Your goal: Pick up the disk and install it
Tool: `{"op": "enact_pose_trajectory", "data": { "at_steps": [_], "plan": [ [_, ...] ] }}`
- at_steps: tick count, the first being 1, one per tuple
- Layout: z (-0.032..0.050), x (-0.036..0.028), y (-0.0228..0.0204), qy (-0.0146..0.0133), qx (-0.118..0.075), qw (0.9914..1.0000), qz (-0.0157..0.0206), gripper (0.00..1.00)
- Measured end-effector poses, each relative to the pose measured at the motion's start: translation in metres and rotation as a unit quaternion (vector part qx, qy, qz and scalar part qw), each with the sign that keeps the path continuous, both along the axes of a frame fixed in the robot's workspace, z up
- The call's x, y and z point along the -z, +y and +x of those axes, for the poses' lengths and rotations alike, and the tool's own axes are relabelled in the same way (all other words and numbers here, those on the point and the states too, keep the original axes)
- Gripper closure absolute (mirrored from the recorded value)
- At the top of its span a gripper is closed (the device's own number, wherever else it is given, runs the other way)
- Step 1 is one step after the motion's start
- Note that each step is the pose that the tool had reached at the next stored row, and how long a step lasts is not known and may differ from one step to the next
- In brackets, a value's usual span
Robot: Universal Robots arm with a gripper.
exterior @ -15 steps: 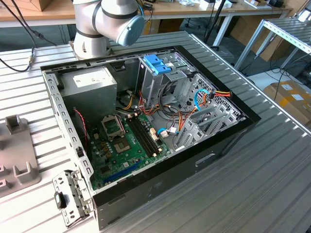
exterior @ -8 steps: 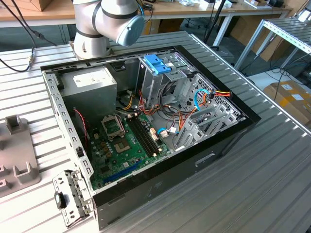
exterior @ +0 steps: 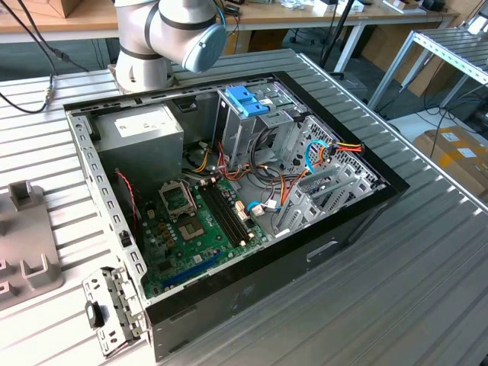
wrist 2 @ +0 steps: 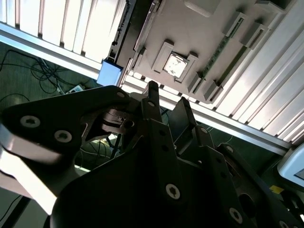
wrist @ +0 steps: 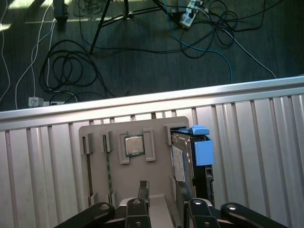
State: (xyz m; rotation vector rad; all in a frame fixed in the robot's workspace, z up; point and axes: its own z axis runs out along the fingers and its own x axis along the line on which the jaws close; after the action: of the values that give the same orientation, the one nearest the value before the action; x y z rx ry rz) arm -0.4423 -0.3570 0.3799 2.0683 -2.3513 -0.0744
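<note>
Disk (wrist: pixel 183 161) not yet gripped: the gripper (wrist: pixel 163 192) hangs above it with its fingers (wrist: pixel 142 190) spread moderately and nothing between them, a gap that also shows in the second wrist view (wrist 2: pixel 167 97). Just beyond the fingertips lies the grey fixture tray (wrist: pixel 95 142), with a processor chip (wrist: pixel 134 145) seated in its middle pocket. The disk stands on edge in the slot beside that pocket, its bright blue carrier frame (wrist: pixel 203 152) toward the tray's outer end. The tray rests on the ribbed metal table (wrist: pixel 38 161), with the floor cables (wrist: pixel 66 71) past the table edge. In the exterior view the open computer case (exterior: pixel 305 267) sits well apart from the tray (exterior: pixel 30 252), its drive cage (exterior: pixel 252 133) topped by a separate blue bracket (exterior: pixel 248 99). The step in hand looks like the approach to the grasp. The disk seems to line up with one finger rather than with the gap, so the wrist likely needs a sideways correction. A good grip would square the pads to the flat metal faces, come straight down, stay clear of the chip and the slot walls, and avoid the flexible blue frame.
</note>
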Motion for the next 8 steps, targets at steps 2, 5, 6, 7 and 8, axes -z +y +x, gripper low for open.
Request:
{"op": "enact_pose_trajectory", "data": {
  "at_steps": [2,5,6,7,8],
  "plan": [
    [0.0000,0.0004,0.0000,0.0000,0.000,1.00000,0.0002,0.64],
    [0.0000,0.0010,0.0000,0.0000,0.000,1.00000,0.0004,0.64],
    [0.0000,0.0013,0.0000,0.0000,0.000,1.00000,0.0005,0.64],
    [0.0000,0.0015,0.0000,0.0000,0.000,1.00000,0.0006,0.64],
    [0.0000,0.0018,0.0000,0.0000,0.000,1.00000,0.0007,0.64]
  ]
}}
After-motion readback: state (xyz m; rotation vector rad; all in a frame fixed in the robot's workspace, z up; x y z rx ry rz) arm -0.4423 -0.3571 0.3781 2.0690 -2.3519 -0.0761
